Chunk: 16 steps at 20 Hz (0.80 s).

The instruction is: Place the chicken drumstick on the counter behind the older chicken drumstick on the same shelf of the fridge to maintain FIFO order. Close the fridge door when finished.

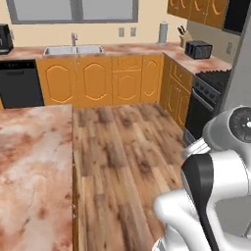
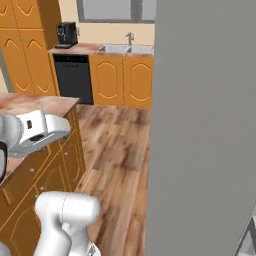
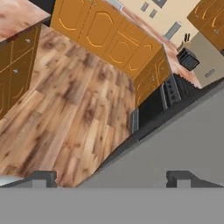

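Note:
My gripper point(image 3: 111, 178) stands open in the hand view, its two dark fingertips point(image 3: 43, 177) wide apart with nothing between them. It looks out over the wooden floor and along a flat grey panel of the fridge point(image 3: 175, 144). That grey fridge point(image 2: 205, 125) rises tall on the right of the right base view and is a narrow strip point(image 1: 238, 73) at the right edge of the left base view. The counter point(image 1: 29, 162) with its pinkish marbled top lies to the left, its near corner point(image 2: 35, 102) beside my arm. The chicken drumstick, the older chicken drumstick and the shelf are out of view.
Open wooden floor point(image 1: 122, 147) runs between the counter and the fridge. A dark stove point(image 1: 208, 95) stands beside the fridge. Along the back wall are orange cabinets point(image 1: 98, 81), a sink point(image 1: 73, 50) and a black dishwasher point(image 1: 19, 83).

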Available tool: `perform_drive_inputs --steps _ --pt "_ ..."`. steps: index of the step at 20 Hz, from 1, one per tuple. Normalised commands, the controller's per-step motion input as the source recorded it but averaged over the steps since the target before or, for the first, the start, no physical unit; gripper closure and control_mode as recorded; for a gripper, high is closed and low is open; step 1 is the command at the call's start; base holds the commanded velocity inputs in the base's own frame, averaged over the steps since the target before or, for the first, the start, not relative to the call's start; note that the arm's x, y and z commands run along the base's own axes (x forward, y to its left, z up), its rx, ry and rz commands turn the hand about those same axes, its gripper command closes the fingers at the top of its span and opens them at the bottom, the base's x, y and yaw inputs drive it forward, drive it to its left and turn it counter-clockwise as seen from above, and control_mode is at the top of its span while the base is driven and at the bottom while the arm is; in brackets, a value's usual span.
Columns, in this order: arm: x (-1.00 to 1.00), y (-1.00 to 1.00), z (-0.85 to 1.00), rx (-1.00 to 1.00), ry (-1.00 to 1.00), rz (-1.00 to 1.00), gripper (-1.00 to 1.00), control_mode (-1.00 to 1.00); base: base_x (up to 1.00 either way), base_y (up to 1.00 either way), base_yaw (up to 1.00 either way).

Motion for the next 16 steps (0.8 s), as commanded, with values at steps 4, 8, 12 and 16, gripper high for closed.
perform_drive_inputs --steps 4,8,12,16 --pt "0.0 0.0 0.0 0.0 0.0 0.0 -1.0 1.0 0.91 0.55 0.02" --pt "0.0 0.0 0.0 0.0 0.0 0.0 -1.0 1.0 0.95 0.63 -0.08" --pt "0.0 0.0 0.0 0.0 0.0 0.0 -1.0 1.0 0.86 0.46 -0.33" --pt "0.0 0.0 0.0 0.0 0.0 0.0 -1.0 1.0 0.74 0.28 -0.56"
